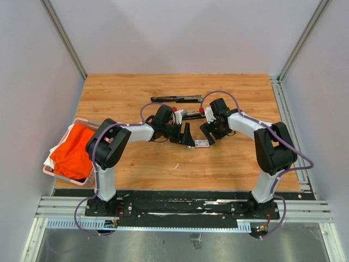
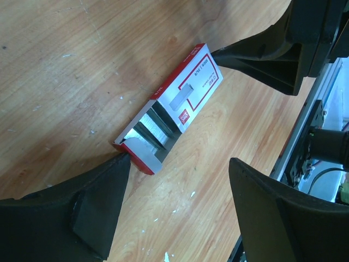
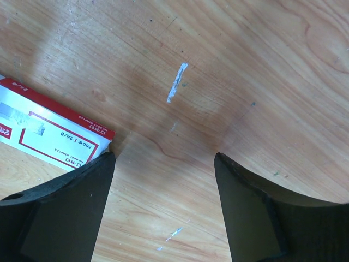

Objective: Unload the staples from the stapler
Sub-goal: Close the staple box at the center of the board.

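While your left tool and right tool gape empty, staples lie on the worktop. Next, you should probably check the stapler for leftovers.

Box cut off by left edge, corner behind right pincer – small print blurred.

Bright, even light falls on my table — soft brownish shadows spread ahead of my right fingers, which sit close and slightly blurred.
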Available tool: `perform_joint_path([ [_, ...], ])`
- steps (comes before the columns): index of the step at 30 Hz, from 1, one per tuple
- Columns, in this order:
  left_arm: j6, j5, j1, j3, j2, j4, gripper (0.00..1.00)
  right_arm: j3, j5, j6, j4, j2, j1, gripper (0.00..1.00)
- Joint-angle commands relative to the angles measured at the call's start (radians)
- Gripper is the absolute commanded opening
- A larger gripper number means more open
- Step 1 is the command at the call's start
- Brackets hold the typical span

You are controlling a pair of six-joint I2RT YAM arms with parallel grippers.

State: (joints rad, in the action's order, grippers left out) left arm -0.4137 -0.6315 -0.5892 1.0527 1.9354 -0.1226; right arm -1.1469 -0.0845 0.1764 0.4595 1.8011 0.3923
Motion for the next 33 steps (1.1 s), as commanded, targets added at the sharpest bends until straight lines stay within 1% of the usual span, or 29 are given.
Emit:
perform_joint_path([
  [1,-0.015,0.022,-0.025,-0.029,0.061,0.081,0.80,-0.005,-0.007,-0.031,-0.011,0.021,0.023,0.76],
  [11,-0.058,0.028,-0.050,0.001,0.091,0.064,0.80,-0.006,-0.016,-0.030,-0.011,0.023,0.039,0.77],
  [15,-0.012,0.057,-0.039,-0.002,0.060,0.103,0.80,0.000,-0.008,-0.025,-0.012,0.020,0.038,0.77],
  [18,0.010,0.073,-0.014,-0.018,0.018,0.103,0.80,0.000,-0.009,-0.025,-0.013,0.020,0.036,0.77],
  [24,0.043,0.017,0.003,-0.020,-0.047,0.084,0.80,-0.002,-0.003,-0.021,-0.011,0.020,0.036,0.77],
  [29,0.002,-0.040,0.000,-0.016,-0.050,0.030,0.79,-0.003,-0.005,-0.018,-0.012,0.022,0.033,0.77],
  [33,-0.033,-0.079,-0.023,-0.006,-0.037,0.006,0.79,-0.004,-0.006,-0.015,-0.012,0.027,0.032,0.77],
])
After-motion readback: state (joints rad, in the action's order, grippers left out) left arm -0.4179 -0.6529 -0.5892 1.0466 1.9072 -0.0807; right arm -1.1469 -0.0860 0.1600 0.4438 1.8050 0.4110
